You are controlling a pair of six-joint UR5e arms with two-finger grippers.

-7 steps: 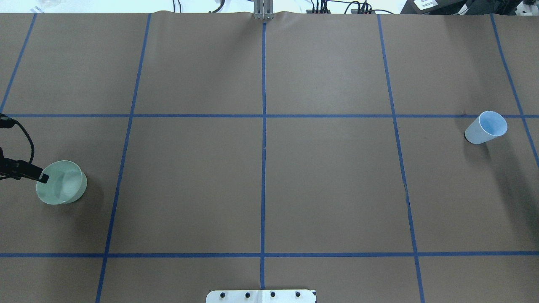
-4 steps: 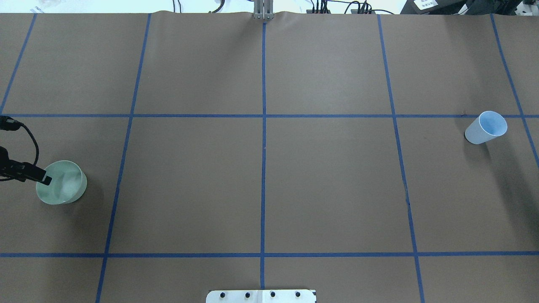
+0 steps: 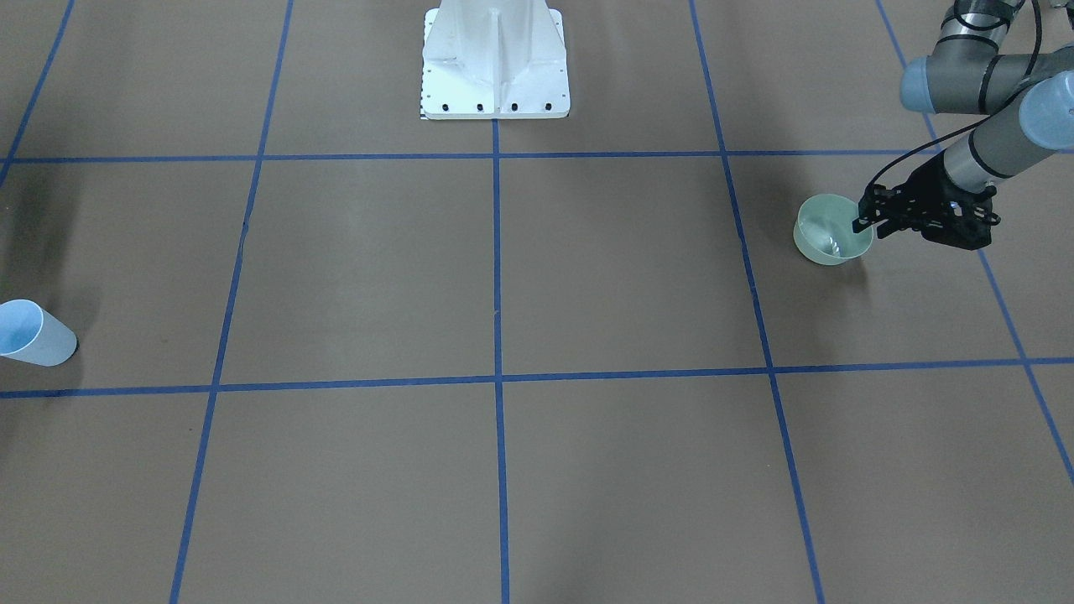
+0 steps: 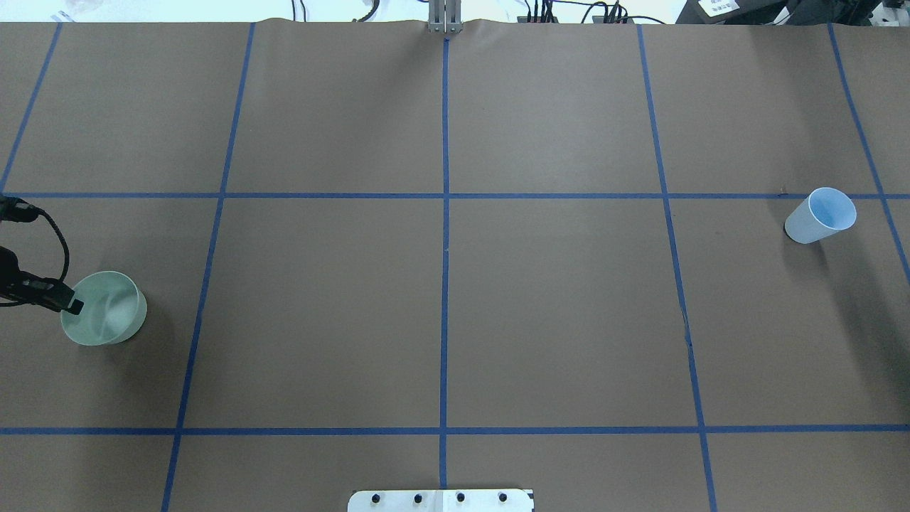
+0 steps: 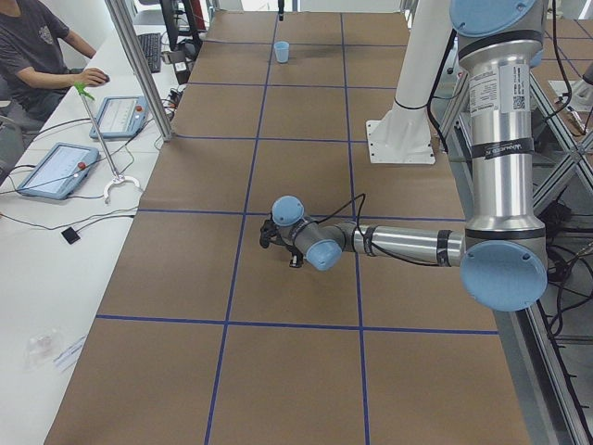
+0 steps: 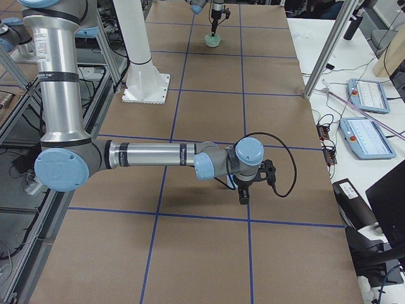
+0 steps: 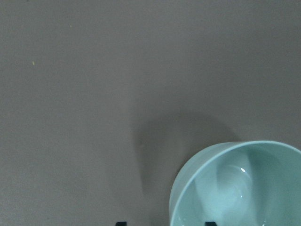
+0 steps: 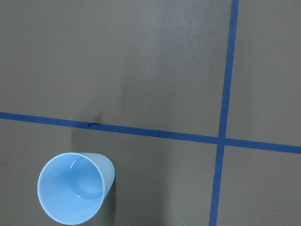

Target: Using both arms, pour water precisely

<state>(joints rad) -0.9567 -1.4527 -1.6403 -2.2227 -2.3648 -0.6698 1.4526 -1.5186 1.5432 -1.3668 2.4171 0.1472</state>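
**Both arms: left arm (image 3: 998, 138) at the bowl (image 3: 818, 243), right arm (image 6: 152, 154) by the cup (image 4: 817, 217)**

My left claw (image 3: 864, 225) points down at the pale green bowl. In the left wrist view my fingertips (image 7: 210, 223) stand apart, one inside the bowl and one outside. The rim wall passes between them with slack on both sides, so the claw is spread and grips nothing. I cannot tell whether the bowl holds water.

The bowl stands upright at my left end of the table (image 4: 554, 306), well inside its grid square and clear of the blue tape lines (image 4: 444, 284).

My right claw (image 6: 243, 193) hangs pointing down above the table at my right end. It appears only in the side view, where it is spread wide open. The right wrist view looks down into the light blue cup, which stands upright and mouth up, just beside a tape line.

Bowl and cup are well apart. Bare brown table runs between them, out from the white pedestal (image 3: 495, 59) to the far edge.
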